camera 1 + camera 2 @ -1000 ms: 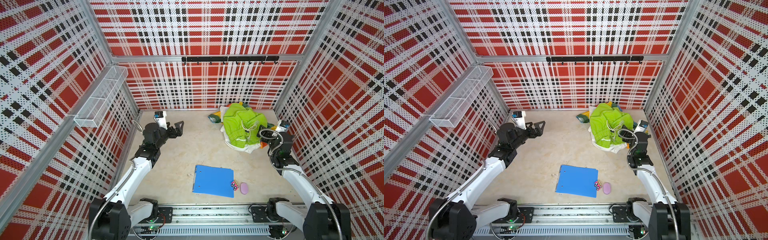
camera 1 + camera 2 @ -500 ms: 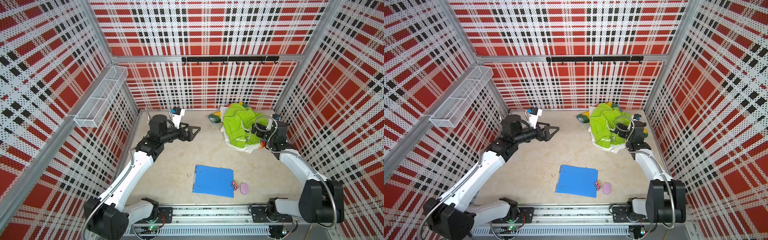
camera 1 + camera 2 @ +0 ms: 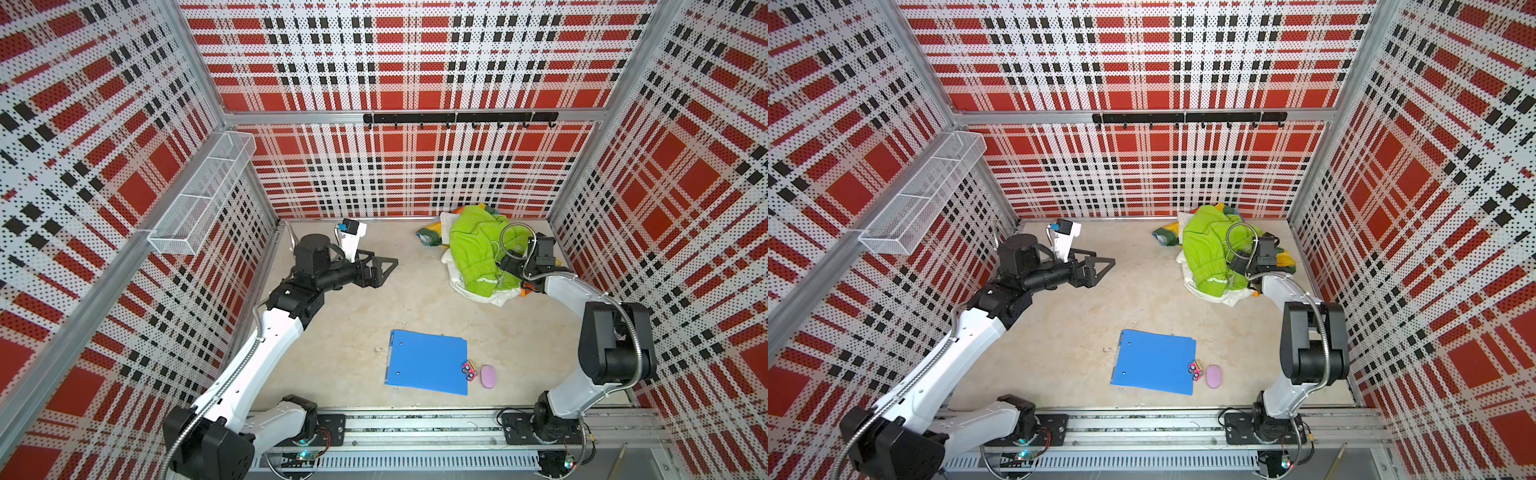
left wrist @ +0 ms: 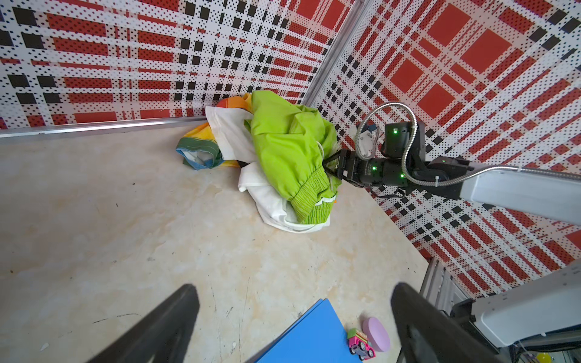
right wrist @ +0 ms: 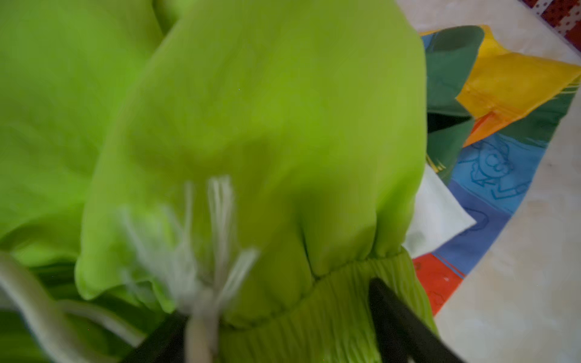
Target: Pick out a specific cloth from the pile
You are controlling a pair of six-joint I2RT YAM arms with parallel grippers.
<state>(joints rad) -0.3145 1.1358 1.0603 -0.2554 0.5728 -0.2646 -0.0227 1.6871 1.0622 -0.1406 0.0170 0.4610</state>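
Multicoloured cloth (image 3: 428,237) not out yet: it's under the pile (image 3: 478,249), upper right of both top views, in the back corner of the bench (image 3: 353,324).
Only its edges show: a corner poking out at the pile's left in the top views, plus more patches at the right of the right wrist frame. Right end effector (image 5: 275,298) is at the pile's right side, jaws apart either side of the green garment's (image 5: 251,125) gathered waistband (image 5: 339,301), with the drawstring (image 5: 220,213) in front. Can't tell if it's clamping. That's not the target, so my guess is clearing or a mis-aim, and the extraction is all still to do. Left end effector (image 3: 380,270) is fully open and empty, over bare bench left of centre. Versus a second ago: the right one was pulled back beside the pile and has reached in, the left has swung out toward the middle, and the pile looks unmoved.
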